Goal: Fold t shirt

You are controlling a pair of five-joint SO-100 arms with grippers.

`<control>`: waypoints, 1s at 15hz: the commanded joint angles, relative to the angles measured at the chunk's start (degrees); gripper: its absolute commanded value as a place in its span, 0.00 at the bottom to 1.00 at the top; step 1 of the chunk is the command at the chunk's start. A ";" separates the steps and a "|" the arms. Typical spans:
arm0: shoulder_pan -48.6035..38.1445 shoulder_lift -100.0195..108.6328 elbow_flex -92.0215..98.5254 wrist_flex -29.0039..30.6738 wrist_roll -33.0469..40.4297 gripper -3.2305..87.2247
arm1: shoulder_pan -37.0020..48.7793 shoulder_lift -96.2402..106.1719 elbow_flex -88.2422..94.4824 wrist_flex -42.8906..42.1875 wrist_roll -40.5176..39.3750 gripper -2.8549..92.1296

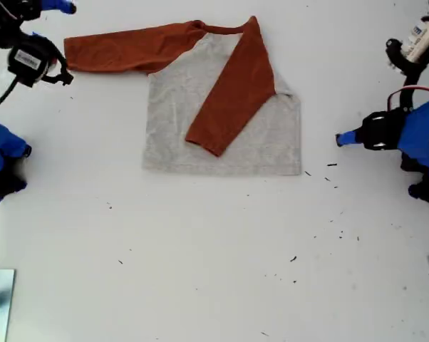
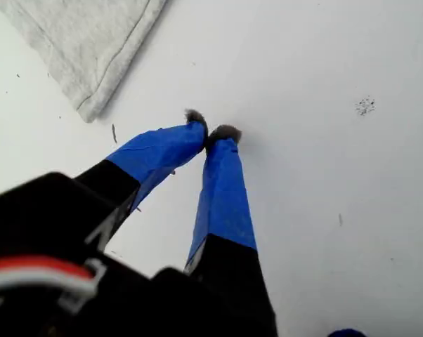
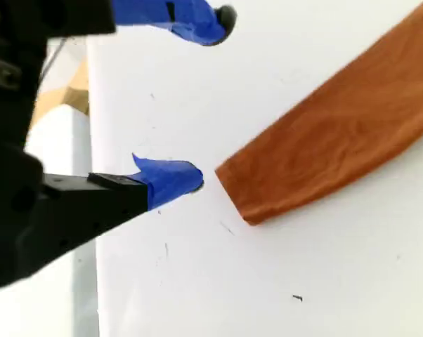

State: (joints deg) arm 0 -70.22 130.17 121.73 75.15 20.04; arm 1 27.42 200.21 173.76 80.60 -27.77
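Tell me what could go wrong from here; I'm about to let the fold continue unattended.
My second gripper is open right at the outstretched sleeve's cuff, so it may pinch only the edge and slip. Dragging that sleeve could shift the t shirt and undo the folded sleeve.

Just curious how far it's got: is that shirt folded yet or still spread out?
Partly folded. The shirt has one orange sleeve laid across its grey body; the other sleeve lies stretched out flat.

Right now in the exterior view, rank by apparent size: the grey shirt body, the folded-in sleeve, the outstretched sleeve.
1. The grey shirt body, clearly largest.
2-3. The folded-in sleeve and the outstretched sleeve look about alike; I can't rank them.
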 commanded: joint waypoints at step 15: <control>3.69 3.34 2.55 -13.80 0.79 0.03 | -3.43 0.44 2.55 -0.62 0.44 0.07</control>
State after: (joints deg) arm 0 -70.58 126.56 130.17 57.92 22.85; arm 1 24.17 200.30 173.76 80.60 -27.77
